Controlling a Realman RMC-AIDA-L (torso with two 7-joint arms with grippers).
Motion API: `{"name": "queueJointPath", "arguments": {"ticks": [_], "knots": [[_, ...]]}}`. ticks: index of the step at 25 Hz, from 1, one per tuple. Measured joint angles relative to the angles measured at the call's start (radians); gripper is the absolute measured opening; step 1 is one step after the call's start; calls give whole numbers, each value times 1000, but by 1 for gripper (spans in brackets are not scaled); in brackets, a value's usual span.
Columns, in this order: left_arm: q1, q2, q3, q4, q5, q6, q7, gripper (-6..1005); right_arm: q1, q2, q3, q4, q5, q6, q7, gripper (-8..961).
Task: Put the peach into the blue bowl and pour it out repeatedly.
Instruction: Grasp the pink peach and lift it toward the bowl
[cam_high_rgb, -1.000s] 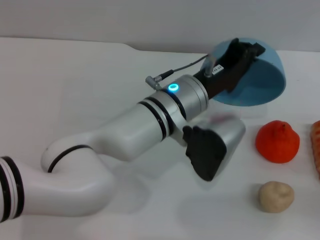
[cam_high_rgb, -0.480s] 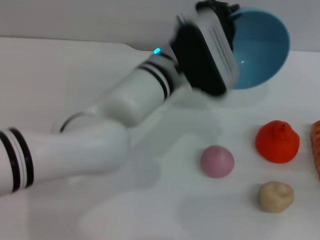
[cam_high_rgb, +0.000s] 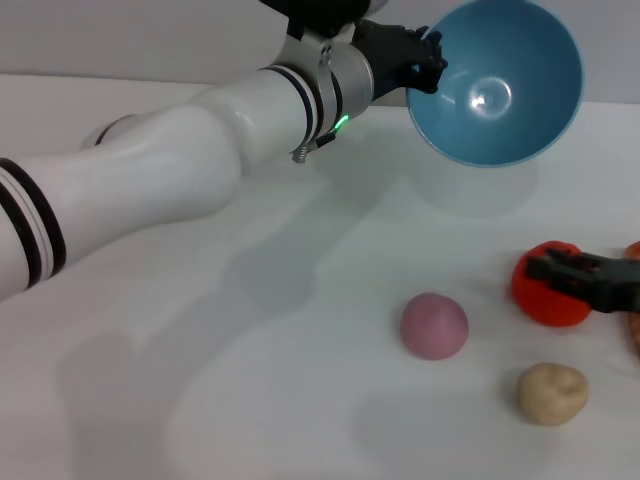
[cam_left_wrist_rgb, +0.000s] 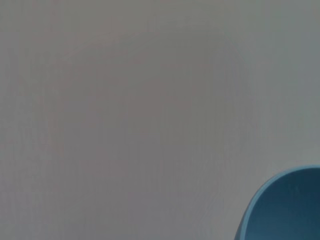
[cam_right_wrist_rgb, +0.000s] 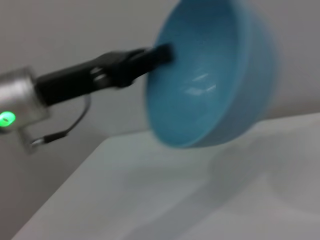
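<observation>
White tabletop (cam_high_rgb: 200, 330) fills the scene before you, with a pale wall behind it. Take the peach (cam_high_rgb: 434, 324) as your landmark: it lies free on the table, touched by nothing.

Your left gripper (cam_high_rgb: 420, 62) is far behind the peach, lifted off the table, its fingers clamped on the rim of the blue bowl (cam_high_rgb: 497, 80). The bowl hangs tilted, its mouth turned toward you, and it is empty inside. Nothing here shows a pour, and the bowl is still held up off the table.

Your right gripper (cam_high_rgb: 575, 275) comes in from the right of the peach, low over the red-orange fruit (cam_high_rgb: 550, 295). Its dark fingers point toward the peach, but you cannot tell whether they are apart or together.

The next move, as I judge it, calls for two things: keep holding the bowl behind the peach, and bring the right gripper over the peach to pick it.

For room, the table to the left of the peach and in front of it is open. To the right it is tight: the red-orange fruit is near, and the beige lumpy thing (cam_high_rgb: 552, 392) sits to the right and in front. Approach from above, so the fingers do not push these neighbours.
</observation>
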Motion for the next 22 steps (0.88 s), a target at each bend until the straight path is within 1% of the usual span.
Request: {"name": "queueJointPath", "arguments": {"ticks": [3,6,10,12,18,22], "knots": [[1,0,-6,-1,0,8,-26,-2,49,-1,-98,3,-9,33,49,460],[5,-1,13,-1,0,-7,-28,-2,98,0,-178,22,-57,126,112,459],[8,-2,58,-12,1,-56,-30,-2,176,5,-275,110,-86,244,137,458],[10,-3,63,-13,0,-65,-30,-2,198,7,-316,139,-86,283,137,457],[14,-2,64,-16,0,-68,-31,-2,230,13,-346,183,-83,321,137,456],[13,-3,64,-26,2,-70,-32,-2,232,15,-356,200,-67,336,98,455]]}}
